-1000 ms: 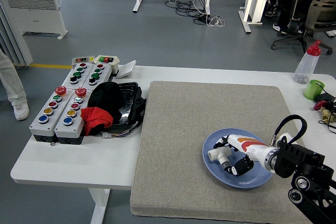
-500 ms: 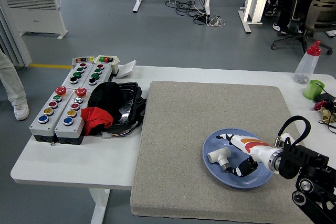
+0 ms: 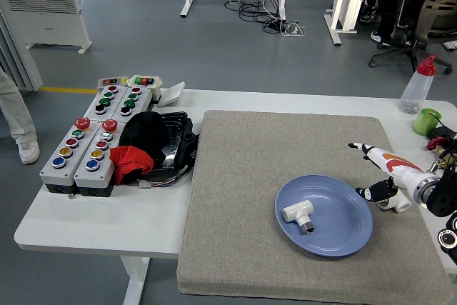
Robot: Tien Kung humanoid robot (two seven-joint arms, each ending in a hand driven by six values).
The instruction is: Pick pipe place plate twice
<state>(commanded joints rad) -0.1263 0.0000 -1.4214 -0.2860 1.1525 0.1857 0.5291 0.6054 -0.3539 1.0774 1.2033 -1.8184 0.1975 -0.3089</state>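
Note:
A white pipe fitting [image 3: 298, 213] lies on the blue plate [image 3: 343, 237], left of the plate's middle, on the grey mat. My right hand [image 3: 378, 173] is off the plate, just beyond its right rim, with the fingers spread and holding nothing. The left arm does not show.
The grey mat [image 3: 250, 176] covers the table's right half. Four button boxes [image 3: 86, 148] and a black and red bundle [image 3: 146, 144] lie at the left. A clear bottle with a red cap [image 3: 418, 87] and a green cup [image 3: 427, 121] stand at the far right.
My right hand let go of the pipe fitting on the plate and pulled back to the right, off the plate. The fitting stays where it was set.

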